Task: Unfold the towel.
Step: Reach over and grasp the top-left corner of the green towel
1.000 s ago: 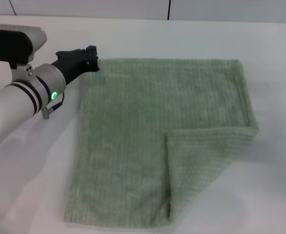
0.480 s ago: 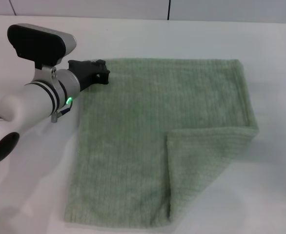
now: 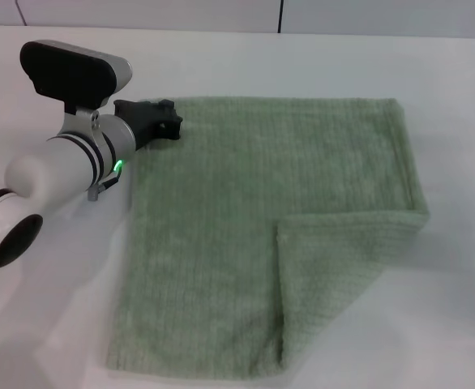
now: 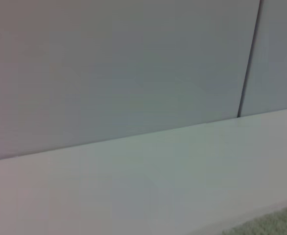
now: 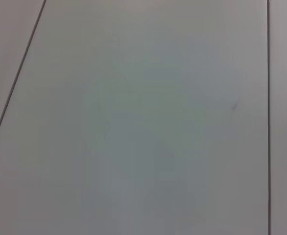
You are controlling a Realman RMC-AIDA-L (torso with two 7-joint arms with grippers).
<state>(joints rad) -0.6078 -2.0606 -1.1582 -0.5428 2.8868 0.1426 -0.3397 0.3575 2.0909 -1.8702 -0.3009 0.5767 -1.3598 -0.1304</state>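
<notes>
We are looking down at a white table (image 3: 43,324) that is filling the head view, with a pale grey panelled wall (image 3: 140,14) running along its far edge and a dark vertical seam dividing the panels. The left wrist view is showing the same wall (image 4: 124,68) and table edge, with a sliver of green cloth at one corner; the right wrist view is showing only flat grey panels (image 5: 143,117) with thin dark seams.

The towel (image 3: 221,211) is lying flat on the table, spreading across the centre from the robot's left to its right. Its near right corner is lying folded over onto the rest of the cloth, forming a triangular flap with a diagonal outer edge.

The left arm is reaching in from the robot's left, its white forearm angling toward the far side and a black camera housing sitting above the wrist. The left gripper (image 3: 166,120) is sitting at the towel's far left corner, touching or just over the hem. We cannot tell whether its fingers are spread or pressed together. The right gripper is not appearing in any view.
</notes>
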